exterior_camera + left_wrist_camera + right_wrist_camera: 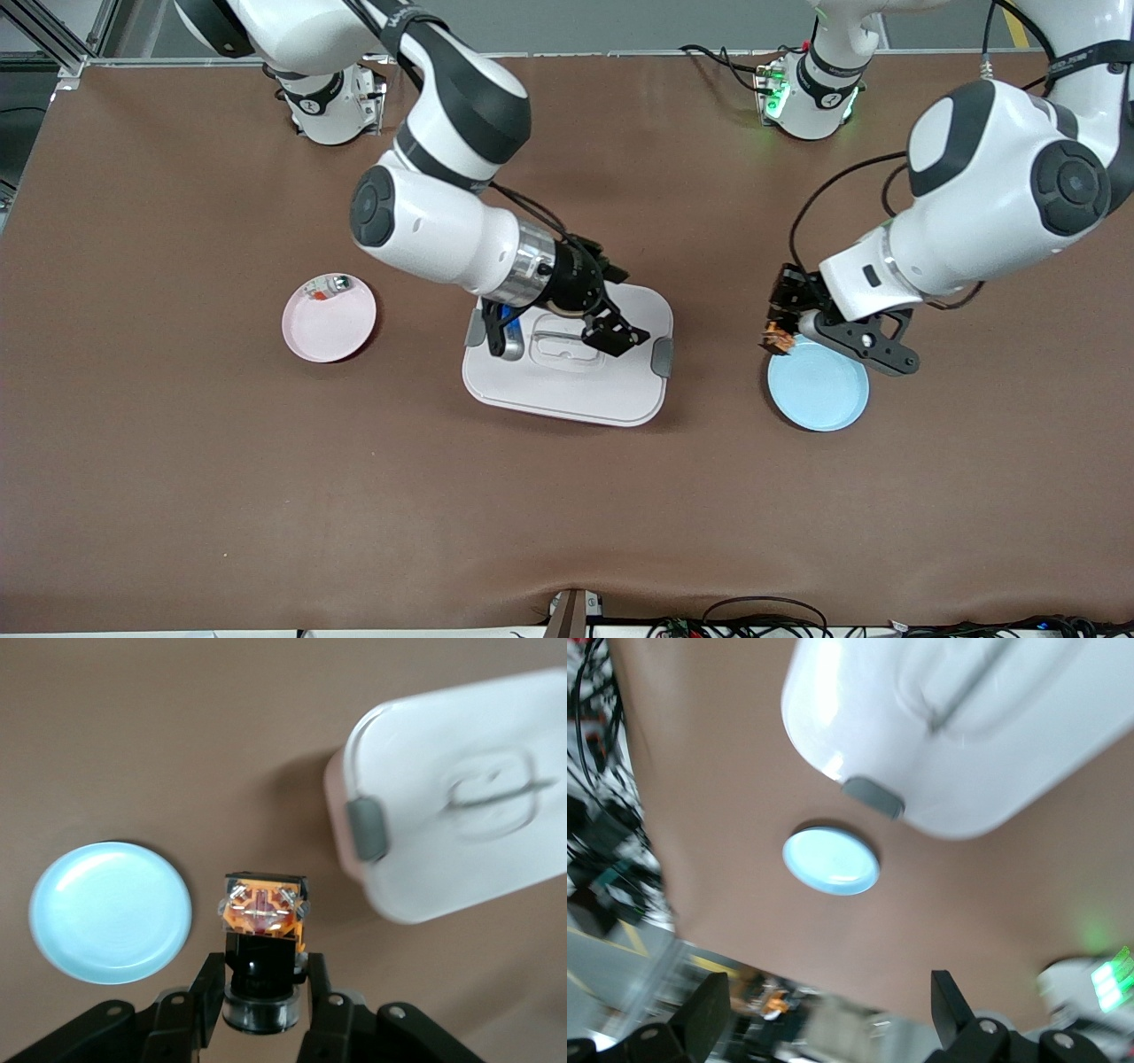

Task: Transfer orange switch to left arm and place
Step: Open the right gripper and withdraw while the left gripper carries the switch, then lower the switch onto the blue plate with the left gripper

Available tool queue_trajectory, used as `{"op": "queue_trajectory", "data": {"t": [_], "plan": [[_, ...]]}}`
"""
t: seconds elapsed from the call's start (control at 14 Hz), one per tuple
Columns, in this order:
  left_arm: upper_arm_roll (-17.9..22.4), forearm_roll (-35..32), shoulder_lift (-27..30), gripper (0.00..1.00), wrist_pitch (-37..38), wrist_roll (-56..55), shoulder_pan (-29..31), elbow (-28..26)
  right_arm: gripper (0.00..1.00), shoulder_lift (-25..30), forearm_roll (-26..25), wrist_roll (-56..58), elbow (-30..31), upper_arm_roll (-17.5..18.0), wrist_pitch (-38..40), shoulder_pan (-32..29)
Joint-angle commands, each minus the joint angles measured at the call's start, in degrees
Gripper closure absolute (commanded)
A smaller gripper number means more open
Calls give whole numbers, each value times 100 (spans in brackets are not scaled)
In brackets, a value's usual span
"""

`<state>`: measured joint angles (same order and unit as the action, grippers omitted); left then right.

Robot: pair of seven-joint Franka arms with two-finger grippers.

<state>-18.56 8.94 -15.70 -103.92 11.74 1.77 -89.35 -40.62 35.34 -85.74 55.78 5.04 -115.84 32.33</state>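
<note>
The left end effector is closed on the orange switch, which sits between its two fingers with the orange face pointing away from the wrist. It hangs over the brown surface, at the edge of the light-blue plate that is toward the box. The right end effector has its fingers spread wide and holds nothing; it is over the lid of the box, close to the clear handle. The box stands between the light-blue plate and a pink plate, which carries a small grey-and-clear part.
</note>
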Motion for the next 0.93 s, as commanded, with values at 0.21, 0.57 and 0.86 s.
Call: {"op": "queue_trajectory", "data": {"t": [0.21,0.57,0.86], "plan": [[-33,-998,5,100,12,1803,192,-469,0,299,-816,3234,-32,41,1869,-569],[-42,-1587,-109,100,-540,3050,209,-1022,0,695,-1968,5898,-23,40,3487,-1333],[-42,-1668,-214,100,-1278,4587,437,-1496,0,854,-2846,7366,-23,58,4743,-1940]]}}
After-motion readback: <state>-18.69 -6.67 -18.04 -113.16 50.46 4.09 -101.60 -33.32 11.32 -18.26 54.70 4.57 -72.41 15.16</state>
